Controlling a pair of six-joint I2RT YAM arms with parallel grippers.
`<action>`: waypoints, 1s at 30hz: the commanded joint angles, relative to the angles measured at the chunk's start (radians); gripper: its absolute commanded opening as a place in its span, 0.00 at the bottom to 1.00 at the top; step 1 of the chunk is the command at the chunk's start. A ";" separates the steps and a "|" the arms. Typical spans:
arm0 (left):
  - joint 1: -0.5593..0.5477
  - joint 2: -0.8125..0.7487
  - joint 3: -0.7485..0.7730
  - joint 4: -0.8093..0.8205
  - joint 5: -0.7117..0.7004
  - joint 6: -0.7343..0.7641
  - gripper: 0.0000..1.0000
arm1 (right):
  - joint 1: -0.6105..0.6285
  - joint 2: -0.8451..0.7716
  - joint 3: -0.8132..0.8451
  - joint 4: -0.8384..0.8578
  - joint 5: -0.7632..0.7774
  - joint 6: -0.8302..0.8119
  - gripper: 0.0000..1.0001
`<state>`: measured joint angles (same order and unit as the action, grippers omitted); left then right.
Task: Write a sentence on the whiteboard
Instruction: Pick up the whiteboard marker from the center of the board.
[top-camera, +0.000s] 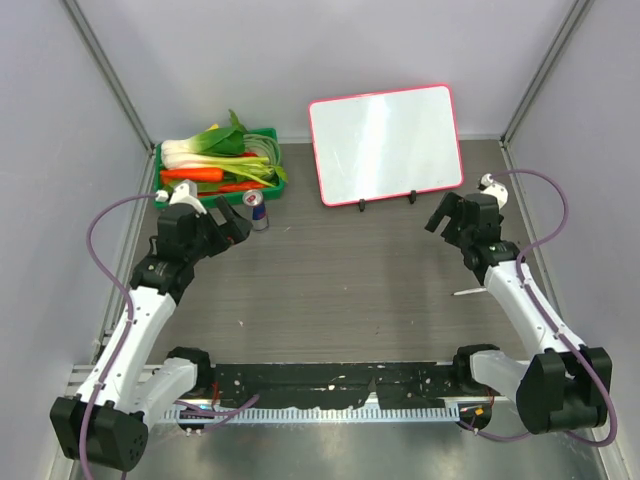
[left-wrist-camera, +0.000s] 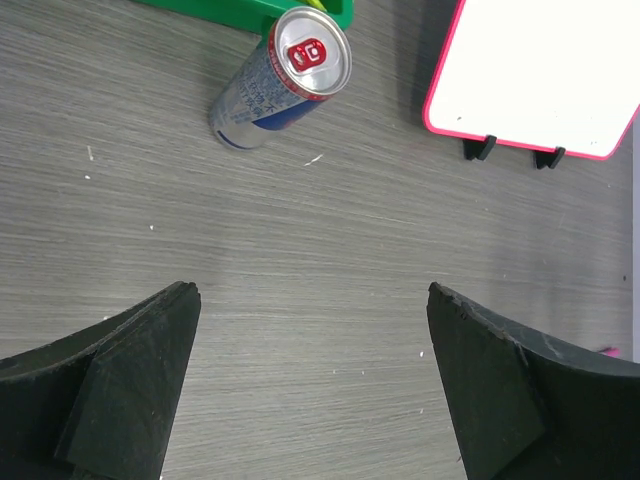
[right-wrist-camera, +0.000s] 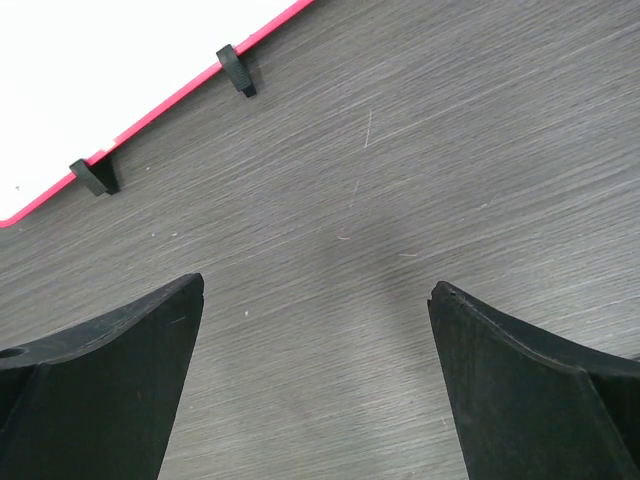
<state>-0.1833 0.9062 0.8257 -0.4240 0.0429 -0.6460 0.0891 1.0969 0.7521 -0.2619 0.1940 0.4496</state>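
Note:
The whiteboard (top-camera: 385, 145) stands propped on two small black feet at the back of the table, glossy white in a pink-red frame. No sentence shows on it; its face looks blank. Part of the whiteboard (left-wrist-camera: 540, 70) lies at the upper right of the left wrist view, and the whiteboard's lower edge (right-wrist-camera: 110, 70) at the upper left of the right wrist view. My left gripper (top-camera: 232, 222) hovers open over bare table near the can, with nothing between the fingers of the left gripper (left-wrist-camera: 312, 290). To the right of the board, my right gripper (top-camera: 446, 215) is open and empty, as the right gripper (right-wrist-camera: 316, 285) shows.
A green crate (top-camera: 220, 165) of vegetables sits at the back left. In front of it stands a silver and blue drink can (top-camera: 259, 208), just beyond my left fingers in the wrist view of the can (left-wrist-camera: 280, 90). A small white pen-like thing (top-camera: 467, 292) lies beside the right forearm. Grey walls close in on three sides.

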 joint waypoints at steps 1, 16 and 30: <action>0.001 -0.001 0.022 0.013 0.064 0.038 1.00 | -0.005 -0.045 0.070 -0.022 -0.037 0.014 0.99; -0.513 0.394 0.364 0.019 -0.077 0.255 1.00 | -0.005 -0.058 0.066 -0.115 -0.002 0.035 0.99; -0.824 0.767 0.613 0.111 -0.049 0.353 1.00 | -0.021 -0.037 0.050 -0.368 0.243 0.225 0.92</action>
<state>-1.0023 1.6928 1.4170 -0.3893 -0.0223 -0.3061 0.0864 1.0538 0.7986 -0.5430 0.3134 0.5671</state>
